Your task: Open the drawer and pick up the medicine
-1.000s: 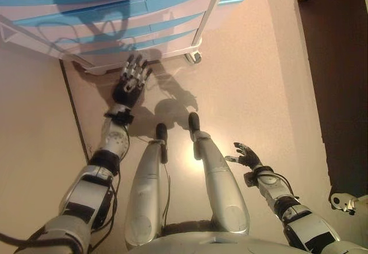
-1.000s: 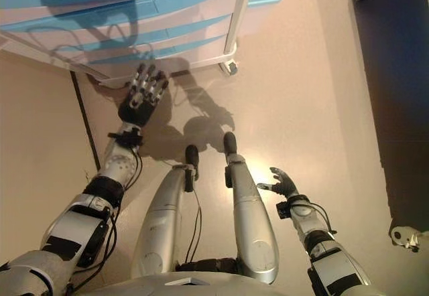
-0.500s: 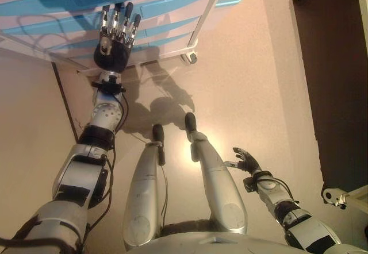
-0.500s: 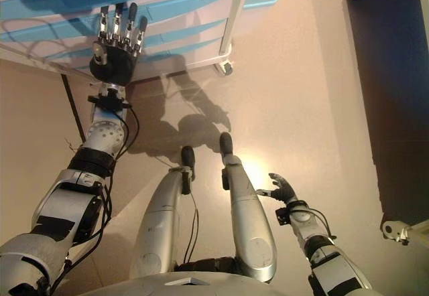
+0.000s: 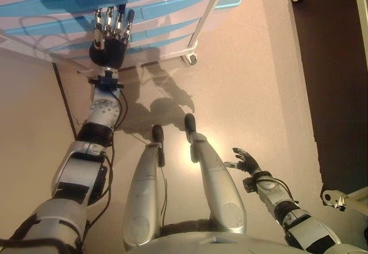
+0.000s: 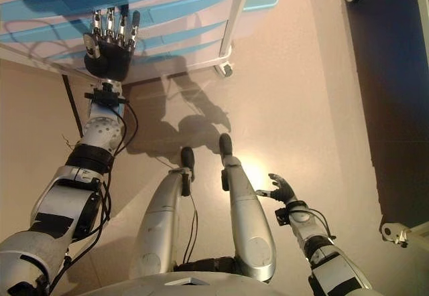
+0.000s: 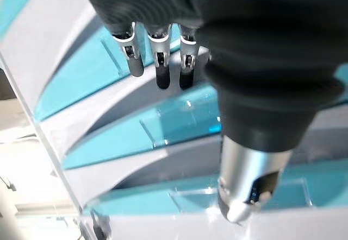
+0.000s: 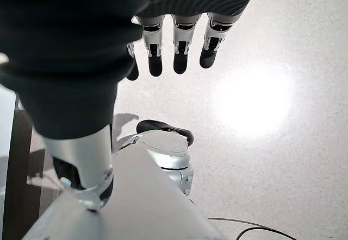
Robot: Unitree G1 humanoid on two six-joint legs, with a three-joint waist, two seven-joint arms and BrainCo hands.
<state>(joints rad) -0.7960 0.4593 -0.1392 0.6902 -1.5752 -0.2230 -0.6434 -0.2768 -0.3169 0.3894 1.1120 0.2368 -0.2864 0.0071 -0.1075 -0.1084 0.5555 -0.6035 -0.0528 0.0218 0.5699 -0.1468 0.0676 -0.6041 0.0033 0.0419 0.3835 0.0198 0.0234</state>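
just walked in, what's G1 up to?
It is reaching its left hand, fingers straight, up to the blue-fronted drawer unit on wheels. The drawers look shut and no handle is gripped yet. No medicine is visible. The right hand hangs open and idle low by its side.

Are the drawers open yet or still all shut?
All shut: the blue drawer fronts sit in an even stack in the cart, none pulled out. The left robot hand reaches toward them, fingers straight.

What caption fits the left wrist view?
Open left hand reaching toward the closed blue drawers of a cart.
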